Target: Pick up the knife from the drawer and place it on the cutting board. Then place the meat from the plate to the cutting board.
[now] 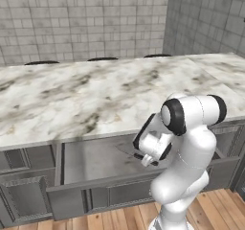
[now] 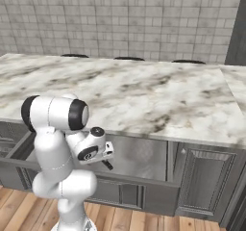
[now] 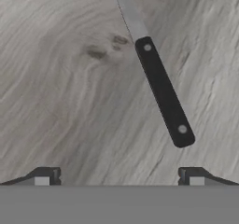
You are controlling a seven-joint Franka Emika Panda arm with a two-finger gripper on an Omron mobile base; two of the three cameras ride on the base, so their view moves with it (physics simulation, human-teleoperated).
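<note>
A: Where is the long kitchen knife (image 3: 156, 76) with the slim silver blade and black handle lying?

B: It is lying flat on the grey grained floor of the wide shallow grey drawer (image 1: 95, 159), which is standing pulled out under the white-and-grey marbled stone counter (image 1: 95, 95). In the hand view the handle is running diagonally, its butt end pointing toward the lower right and the blade reaching off the top edge.

A: And the white arm's two-finger gripper (image 3: 119, 176)?

B: It is hovering over the drawer, pointing down at the knife. Its jaws are standing wide apart, holding nothing; the handle's butt is sitting just above the right fingertip (image 3: 193, 177), not touching it.

A: Anything visible from the base?

B: In the left base view, the knife's dark shape is peeking out beside the hand.
</note>
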